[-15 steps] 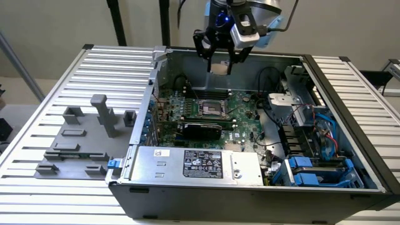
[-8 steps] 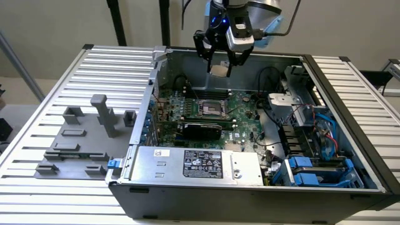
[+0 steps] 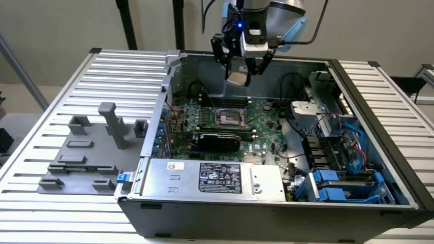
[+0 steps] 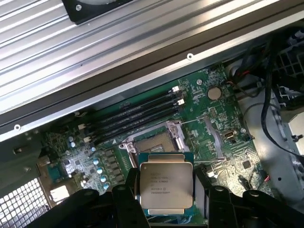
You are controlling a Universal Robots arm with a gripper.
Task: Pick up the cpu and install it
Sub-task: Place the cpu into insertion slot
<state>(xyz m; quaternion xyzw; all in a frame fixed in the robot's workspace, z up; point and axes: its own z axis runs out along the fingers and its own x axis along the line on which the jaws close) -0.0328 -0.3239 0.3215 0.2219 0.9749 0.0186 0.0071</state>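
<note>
My gripper (image 3: pixel 239 76) hangs above the open computer case, over the back part of the green motherboard (image 3: pixel 265 114), with its fingers shut on the cpu (image 3: pixel 237 78). The wrist view shows the cpu (image 4: pixel 166 187) as a flat silvery square with printed text, held by its two side edges between the black fingers (image 4: pixel 130 192). Beneath and a little beyond it lies the open black socket (image 4: pixel 154 142) with its metal frame. In the exterior view the socket (image 3: pixel 229 118) sits on the board well below the held chip.
The case (image 3: pixel 379 127) stands open on a slatted metal table (image 3: pixel 61 101). Inside are a power supply (image 3: pixel 217 178), cables and blue drive bays (image 3: pixel 339 185). A grey tray with upright blocks (image 3: pixel 88 152) sits at the exterior view's left. Memory slots (image 4: pixel 137 116) run beside the socket.
</note>
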